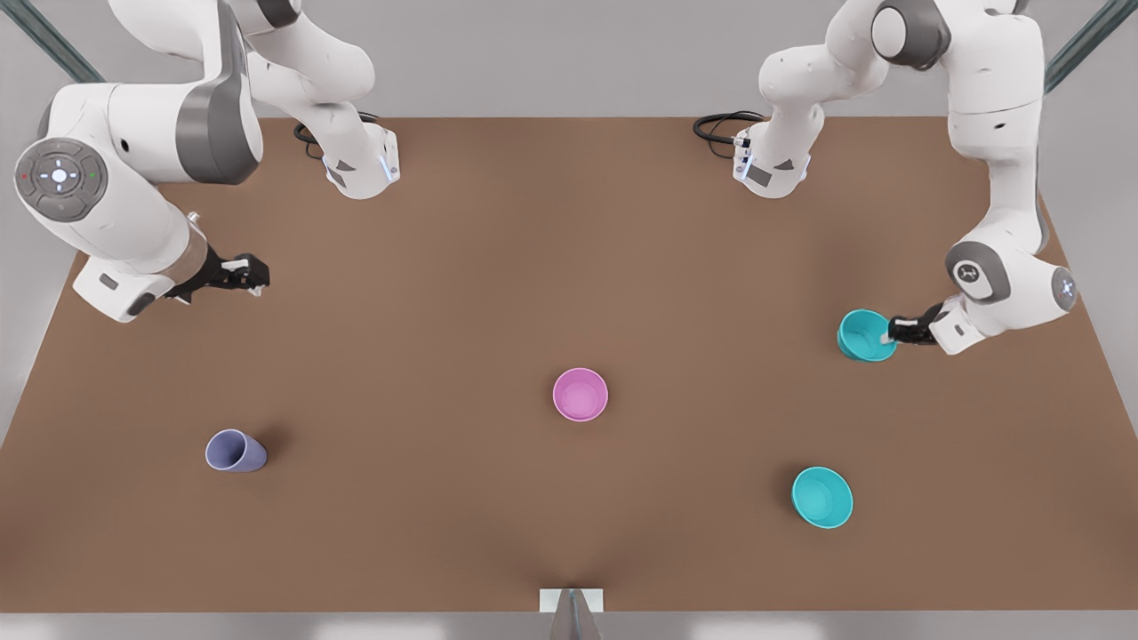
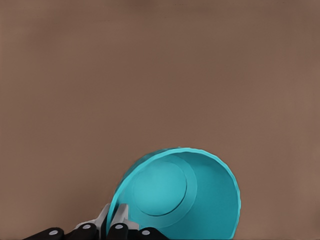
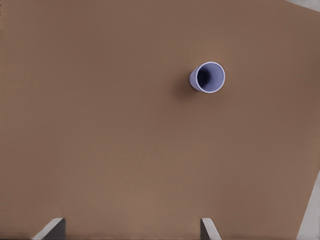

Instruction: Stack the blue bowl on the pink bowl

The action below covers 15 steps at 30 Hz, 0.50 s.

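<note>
The brown table (image 1: pixel 498 293) spreads wide beneath both arms. At the front view's right, the left gripper (image 1: pixel 892 332) is clamped on the rim of the blue bowl (image 1: pixel 864 335), one finger inside and one outside the wall; the bowl hangs tilted, mouth turned toward the middle of the table, and it is empty. The left wrist view shows its bare teal inside (image 2: pixel 175 195) right at the fingertips (image 2: pixel 118 220). The right gripper (image 1: pixel 244 272) waits at the front view's left, its fingers spread apart with nothing between them. The pink bowl (image 1: pixel 581 395) sits upright and empty near the table's middle, well apart from the held bowl. A second teal bowl (image 1: pixel 822 498) rests nearer the front edge, empty too. A lavender cup (image 1: pixel 236 452) stands alone at the front view's left, nothing in it.
</note>
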Available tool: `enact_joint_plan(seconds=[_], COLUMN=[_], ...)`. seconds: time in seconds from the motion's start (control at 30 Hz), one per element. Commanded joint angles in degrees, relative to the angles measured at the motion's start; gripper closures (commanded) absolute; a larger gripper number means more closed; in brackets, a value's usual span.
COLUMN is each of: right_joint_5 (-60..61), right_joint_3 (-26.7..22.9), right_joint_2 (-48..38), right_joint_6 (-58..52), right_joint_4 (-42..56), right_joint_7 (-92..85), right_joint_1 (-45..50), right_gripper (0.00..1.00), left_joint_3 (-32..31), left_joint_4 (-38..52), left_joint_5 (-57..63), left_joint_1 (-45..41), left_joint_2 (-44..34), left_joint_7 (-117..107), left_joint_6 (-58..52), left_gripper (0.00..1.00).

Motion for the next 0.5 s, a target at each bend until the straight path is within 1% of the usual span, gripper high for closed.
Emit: enact_joint_plan(seconds=[0.0,0.03,0.07,0.1,0.13,0.2,0.23,0.27,0.3,0.33,0.37,0.47], right_joint_5=[0.0,0.0,0.0,-0.1,-0.1,-0.5,-0.5,-0.6,-0.7,-0.7,-0.8,-0.8], right_joint_3=[0.0,0.0,-0.1,-0.1,-0.1,-0.1,-0.1,-0.1,-0.1,-0.1,-0.1,-0.1], right_joint_2=[0.0,0.0,0.0,0.0,0.0,0.0,0.0,0.0,0.0,0.0,0.0,0.0], right_joint_6=[-0.8,-1.0,-0.8,-0.8,-0.8,-0.8,-0.8,-0.8,-0.8,-0.8,-1.0,-0.8], right_joint_4=[0.0,0.0,0.0,0.0,0.0,0.0,0.0,0.0,0.0,0.0,0.0,0.0], right_joint_7=[-12.5,-12.5,-12.5,-12.5,-12.5,-12.5,-12.5,-12.5,-12.5,-12.5,-12.5,-12.5], right_joint_1=[0.0,0.0,0.0,0.0,0.0,0.0,0.0,0.0,0.0,0.0,0.0,0.0], right_gripper=[0.00,0.00,0.00,0.00,0.00,0.00,0.00,0.00,0.00,0.00,0.00,0.00], left_joint_3=[-0.2,0.1,-1.8,-3.0,-3.1,-3.1,-3.5,-5.9,-6.4,-6.5,-7.2,-7.9], left_joint_4=[1.7,3.3,7.6,18.1,26.8,37.3,44.8,50.0,53.0,53.2,53.1,53.0], left_joint_5=[-0.3,0.7,0.9,0.9,0.9,0.9,0.4,0.6,0.9,0.7,0.6,0.6], left_joint_1=[-8.8,-16.4,-20.1,-24.4,-27.7,-35.9,-37.3,-37.3,-40.0,-40.5,-40.4,-39.1], left_joint_2=[-2.4,-2.3,-0.8,3.9,8.2,15.7,20.9,24.9,28.7,29.8,30.6,30.9], left_joint_7=[-29.6,-41.9,-52.2,-61.7,-67.5,-81.6,-88.9,-93.6,-97.8,-98.3,-100.3,-100.6], left_joint_6=[-5.7,-6.0,-8.5,-16.6,-21.7,-22.9,-22.9,-22.9,-22.8,-20.5,-17.0,-14.7], left_gripper=[0.79,0.79,0.79,0.79,0.79,0.79,0.79,0.79,0.79,0.79,0.79,0.79])
